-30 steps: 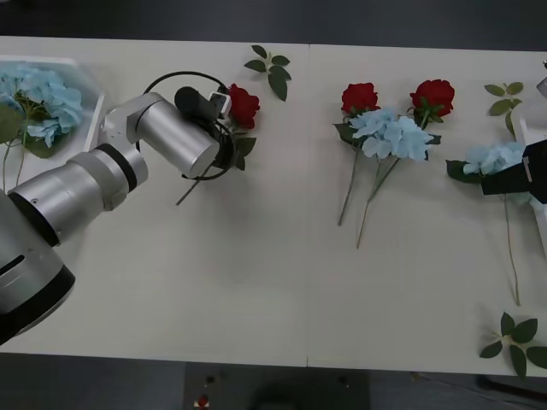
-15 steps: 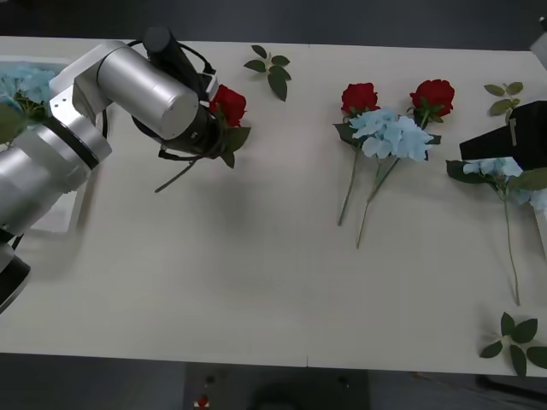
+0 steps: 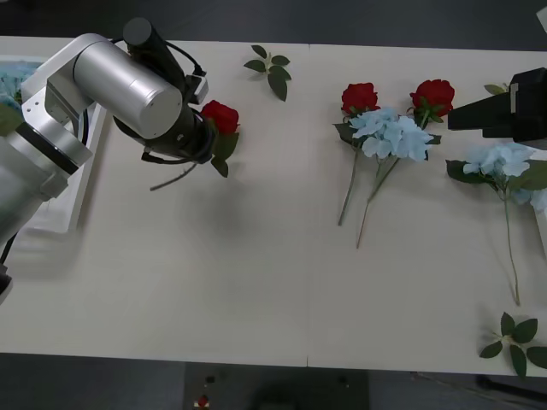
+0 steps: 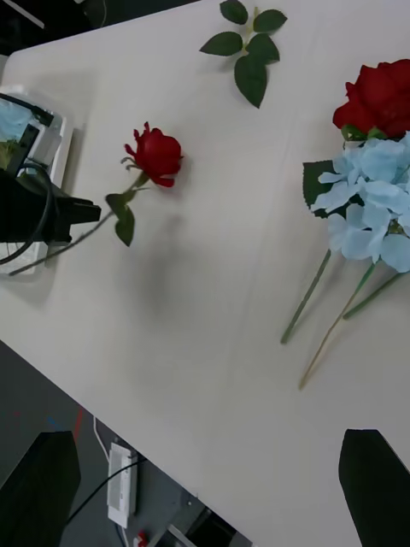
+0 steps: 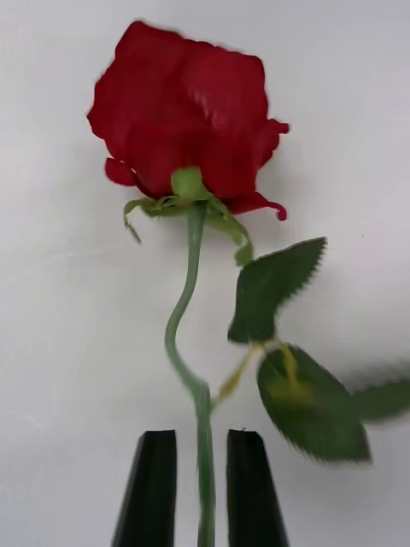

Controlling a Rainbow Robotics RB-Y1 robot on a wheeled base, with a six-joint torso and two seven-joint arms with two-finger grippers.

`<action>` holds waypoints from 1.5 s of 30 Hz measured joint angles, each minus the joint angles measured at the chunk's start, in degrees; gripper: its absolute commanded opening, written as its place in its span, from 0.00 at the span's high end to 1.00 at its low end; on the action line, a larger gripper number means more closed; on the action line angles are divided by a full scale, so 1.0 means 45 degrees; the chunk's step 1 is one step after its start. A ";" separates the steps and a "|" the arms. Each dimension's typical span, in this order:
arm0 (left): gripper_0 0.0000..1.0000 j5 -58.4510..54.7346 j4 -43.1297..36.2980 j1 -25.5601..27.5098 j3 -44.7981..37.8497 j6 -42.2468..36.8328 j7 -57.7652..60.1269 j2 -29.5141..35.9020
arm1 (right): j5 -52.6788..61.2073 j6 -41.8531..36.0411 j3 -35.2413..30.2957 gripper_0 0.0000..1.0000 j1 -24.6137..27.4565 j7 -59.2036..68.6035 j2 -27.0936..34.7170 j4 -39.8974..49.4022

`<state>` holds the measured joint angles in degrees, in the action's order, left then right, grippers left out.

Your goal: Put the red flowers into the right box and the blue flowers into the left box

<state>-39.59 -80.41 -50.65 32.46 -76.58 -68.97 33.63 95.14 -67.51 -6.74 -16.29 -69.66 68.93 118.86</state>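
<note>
I have the left gripper (image 5: 202, 491) opening around a red rose's stem, lifted at far left. The right gripper (image 4: 205, 487) hangs spread. Blue hydrangeas (image 3: 391, 134), two roses (image 3: 360, 96) remain on the table; some blue sits in the left box (image 3: 79, 184).

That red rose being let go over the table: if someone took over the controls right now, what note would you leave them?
Left gripper is opening around a red rose's stem, lifted beside the left box.
Right gripper is open, above the blue flower at the table's right side.
Done: some blue flowers are in the left box.
Left: the rose being let go, two more roses and the blue flowers mid-table.
</note>
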 measured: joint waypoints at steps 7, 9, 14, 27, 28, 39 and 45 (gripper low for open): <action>0.00 0.0001 0.0002 0.0029 0.0000 0.0008 -0.0447 0.0000 | 0.0466 0.1670 0.0375 0.11 -0.0008 0.0000 -0.0002 -0.0463; 0.00 0.0001 0.0002 0.0029 0.0000 0.0008 -0.0448 0.0000 | 0.0539 0.1983 0.0660 0.11 -0.0113 0.0000 -0.0002 -0.0625; 0.00 0.0002 0.0002 0.0029 -0.0002 0.0008 -0.0546 0.0000 | 0.0539 0.2063 0.1475 0.11 -0.0762 0.0000 -0.0004 -0.1086; 0.00 -0.0572 0.0046 0.0029 -0.2544 -0.1222 -0.3157 0.0003 | 0.0539 0.2054 0.1663 0.11 -0.0895 -0.0001 -0.0039 -0.1327; 0.00 -0.0429 0.0137 0.0029 -0.2553 -0.1031 -0.3157 0.0004 | 0.0539 0.2035 0.1663 0.11 -0.0895 -0.0001 -0.0039 -0.1328; 0.00 -0.0337 0.3253 0.0029 -0.1557 0.3687 -0.3157 -0.0001 | 0.1277 0.1969 0.1663 0.11 -0.0893 -0.0004 -0.0030 -0.1389; 0.00 -0.0336 0.4050 0.0029 -0.1177 0.5014 -0.3157 -0.0059 | 0.1303 0.1969 0.1663 0.11 -0.0886 -0.0008 -0.0029 -0.1392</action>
<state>-41.10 -62.19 -50.51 27.17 -54.02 -83.18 33.37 101.00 -58.65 0.74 -20.28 -69.69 68.80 112.60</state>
